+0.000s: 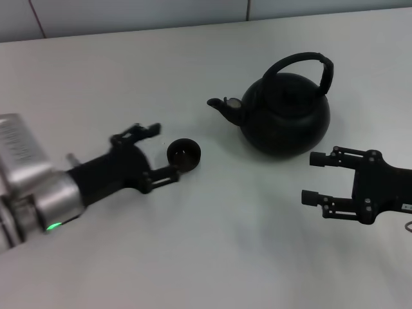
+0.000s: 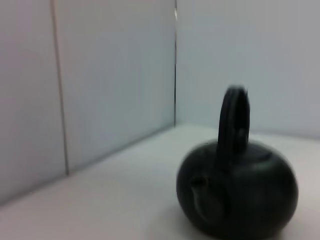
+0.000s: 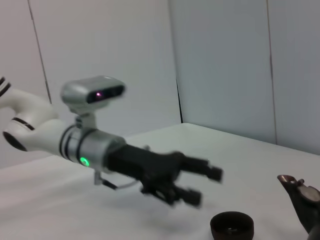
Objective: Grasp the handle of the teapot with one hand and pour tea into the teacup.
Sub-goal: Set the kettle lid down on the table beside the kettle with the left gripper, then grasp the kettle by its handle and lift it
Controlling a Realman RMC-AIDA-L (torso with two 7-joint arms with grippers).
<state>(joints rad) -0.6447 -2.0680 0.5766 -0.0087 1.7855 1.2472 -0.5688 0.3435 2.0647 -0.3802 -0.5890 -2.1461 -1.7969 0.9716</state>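
Black left gripper [image 1: 156,150] open beside teacup [image 1: 183,154]; right gripper [image 1: 312,178] open near teapot [image 1: 286,112].

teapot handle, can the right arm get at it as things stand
Probably yes. The right gripper is open beside the teapot, nothing lies between them, and the handle arches free above the lid; it would need to rise.
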